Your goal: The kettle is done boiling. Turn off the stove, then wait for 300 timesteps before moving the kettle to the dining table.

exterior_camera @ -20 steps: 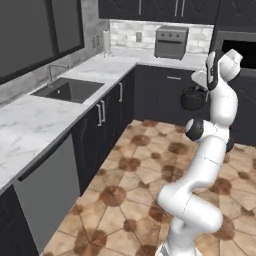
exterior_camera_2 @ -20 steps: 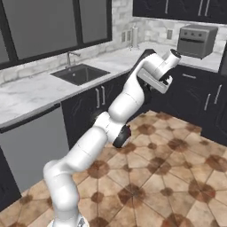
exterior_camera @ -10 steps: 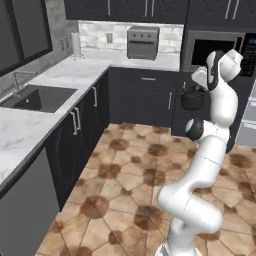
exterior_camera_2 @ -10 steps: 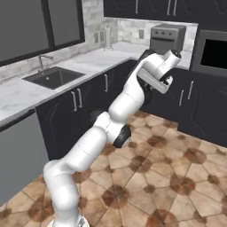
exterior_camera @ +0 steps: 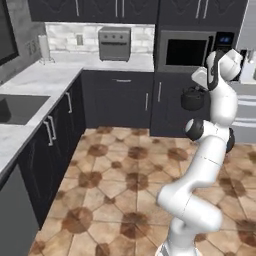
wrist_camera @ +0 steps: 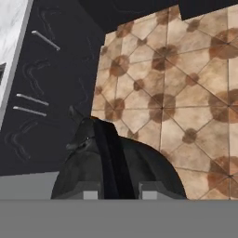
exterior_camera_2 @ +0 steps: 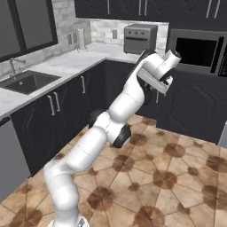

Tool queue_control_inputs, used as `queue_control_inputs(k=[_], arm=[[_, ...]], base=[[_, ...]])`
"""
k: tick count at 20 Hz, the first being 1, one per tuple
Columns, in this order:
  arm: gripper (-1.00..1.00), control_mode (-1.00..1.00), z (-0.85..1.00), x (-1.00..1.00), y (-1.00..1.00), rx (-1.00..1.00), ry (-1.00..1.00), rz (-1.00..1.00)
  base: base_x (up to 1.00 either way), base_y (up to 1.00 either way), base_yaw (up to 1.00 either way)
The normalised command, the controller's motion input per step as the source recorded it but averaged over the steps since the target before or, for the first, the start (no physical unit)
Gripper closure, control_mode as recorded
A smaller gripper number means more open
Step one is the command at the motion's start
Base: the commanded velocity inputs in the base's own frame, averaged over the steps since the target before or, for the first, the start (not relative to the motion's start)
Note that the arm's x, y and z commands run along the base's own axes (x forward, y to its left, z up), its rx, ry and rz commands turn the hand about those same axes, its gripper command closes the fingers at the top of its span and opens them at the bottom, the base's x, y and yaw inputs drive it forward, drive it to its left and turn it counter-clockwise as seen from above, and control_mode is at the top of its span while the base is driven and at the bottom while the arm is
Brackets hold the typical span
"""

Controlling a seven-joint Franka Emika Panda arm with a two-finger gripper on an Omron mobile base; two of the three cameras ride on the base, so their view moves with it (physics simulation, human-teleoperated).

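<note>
Black kettle (handle upward) above tiled floor

The kettle is cut off at 6 o'clock in the hand view. In the right base view the arm hides it. The sink runs off at 9 o'clock.

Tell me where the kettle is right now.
The kettle hangs by its handle from the shut gripper, in mid-air above the tiled floor, in front of the dark cabinets under the microwave.
</note>
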Motion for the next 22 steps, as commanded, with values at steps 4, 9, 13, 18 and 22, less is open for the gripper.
queue_control_inputs(k=[4, 9, 13, 18, 22], arm=[[1.0, 1.0, 0.0, 0.0, 0.0, 0.0, 0.0, 0.0], [1.0, 1.0, 0.0, 0.0, 0.0, 0.0, 0.0, 0.0], [1.0, 1.0, 0.0, 0.0, 0.0, 0.0, 0.0, 0.0], [1.0, 1.0, 0.0, 0.0, 0.0, 0.0, 0.0, 0.0], [1.0, 1.0, 0.0, 0.0, 0.0, 0.0, 0.0, 0.0]], base=[[0.32, -0.27, -0.28], [0.31, -0.28, -0.28], [0.35, -0.29, -0.27], [0.38, -0.33, -0.26], [0.4, -0.38, -0.26]])
